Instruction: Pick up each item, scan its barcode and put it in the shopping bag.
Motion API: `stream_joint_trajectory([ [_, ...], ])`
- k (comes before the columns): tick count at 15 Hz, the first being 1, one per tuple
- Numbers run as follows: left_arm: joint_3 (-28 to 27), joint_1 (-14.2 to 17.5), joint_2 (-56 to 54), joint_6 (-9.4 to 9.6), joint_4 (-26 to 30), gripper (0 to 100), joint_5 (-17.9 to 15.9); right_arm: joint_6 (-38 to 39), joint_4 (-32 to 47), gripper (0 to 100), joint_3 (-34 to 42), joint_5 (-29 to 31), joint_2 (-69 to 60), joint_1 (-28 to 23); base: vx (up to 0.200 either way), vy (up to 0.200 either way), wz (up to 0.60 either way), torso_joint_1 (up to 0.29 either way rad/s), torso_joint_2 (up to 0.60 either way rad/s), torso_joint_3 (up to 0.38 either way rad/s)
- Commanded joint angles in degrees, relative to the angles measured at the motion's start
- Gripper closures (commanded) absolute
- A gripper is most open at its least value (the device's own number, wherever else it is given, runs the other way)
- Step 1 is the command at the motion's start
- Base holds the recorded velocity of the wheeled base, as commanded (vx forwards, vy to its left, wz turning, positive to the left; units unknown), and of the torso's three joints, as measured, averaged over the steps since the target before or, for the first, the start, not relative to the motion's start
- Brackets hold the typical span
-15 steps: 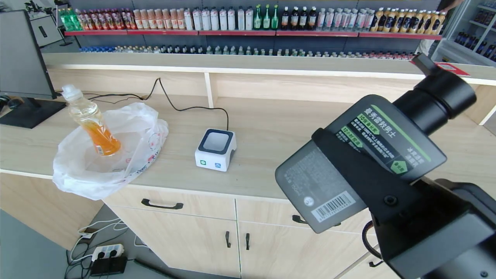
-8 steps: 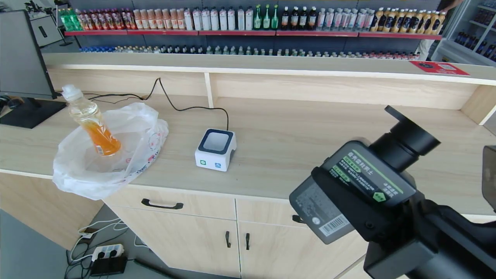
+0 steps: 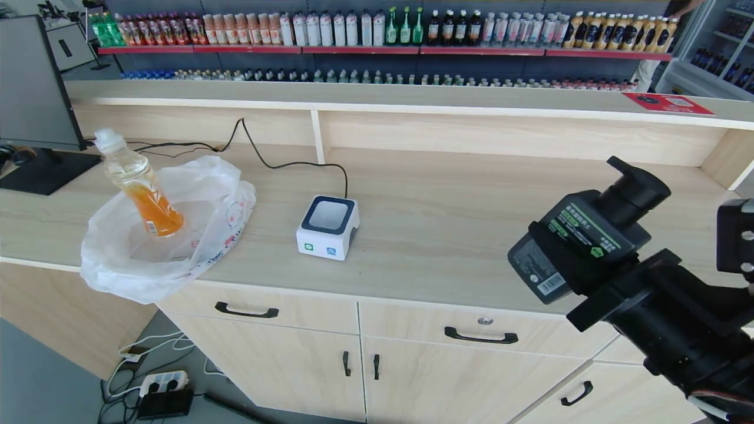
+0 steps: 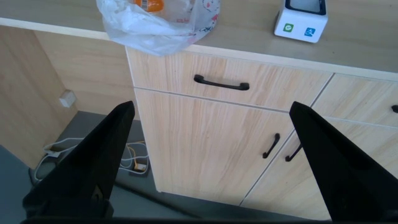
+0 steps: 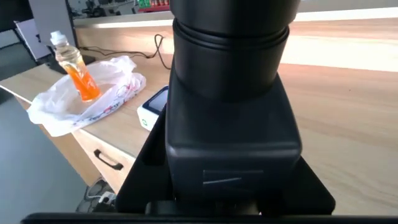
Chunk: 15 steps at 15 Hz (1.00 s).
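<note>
My right gripper [image 3: 584, 272] is shut on a dark grey pump bottle [image 3: 574, 238] with a green label. It holds the bottle tilted above the counter's right front edge, with the barcode facing the head camera. The bottle [image 5: 230, 112] rises between the fingers in the right wrist view. The white barcode scanner [image 3: 327, 227] sits mid-counter, well left of the bottle. An orange drink bottle [image 3: 138, 185] leans in the white plastic shopping bag [image 3: 177, 247] at the left. My left gripper [image 4: 211, 168] hangs open in front of the drawers, below the counter, holding nothing.
A black cable [image 3: 283, 162] runs from the scanner to the back wall. A monitor [image 3: 35, 88] stands at the far left. Stocked drink shelves [image 3: 377, 29] line the back. Drawer handles [image 3: 245, 310] lie below the counter, and a power strip [image 3: 162, 383] is on the floor.
The right arm has carried the pump bottle away from the head camera, down and to the right, so it now looks smaller. The bag, drink bottle and scanner have not moved.
</note>
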<state>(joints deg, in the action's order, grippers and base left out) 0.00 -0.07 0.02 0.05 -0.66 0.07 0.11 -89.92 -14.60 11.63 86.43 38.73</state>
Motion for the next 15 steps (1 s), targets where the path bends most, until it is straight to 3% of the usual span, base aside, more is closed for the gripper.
stream_joint_trajectory([
  [1,0.0,0.1,0.0,0.04,0.0,0,0.0,0.0,-0.1,100,-0.2,0.1,0.7,-3.7,0.000,0.000,0.00,0.000,0.00,0.000],
  [8,0.0,0.0,0.0,0.04,0.0,0,0.0,0.2,-0.1,100,-0.3,0.1,1.3,-4.6,0.000,0.000,0.00,0.000,0.00,0.000],
  [12,0.0,0.0,0.0,0.04,0.0,0,0.0,0.7,-0.1,100,-0.7,0.1,1.9,-5.1,-0.150,0.000,0.00,0.003,0.00,0.002],
  [15,0.0,0.0,0.0,0.04,0.0,0,0.0,0.7,-0.1,100,-1.4,0.1,1.9,-5.3,0.000,0.200,0.00,0.012,0.01,-0.002],
])
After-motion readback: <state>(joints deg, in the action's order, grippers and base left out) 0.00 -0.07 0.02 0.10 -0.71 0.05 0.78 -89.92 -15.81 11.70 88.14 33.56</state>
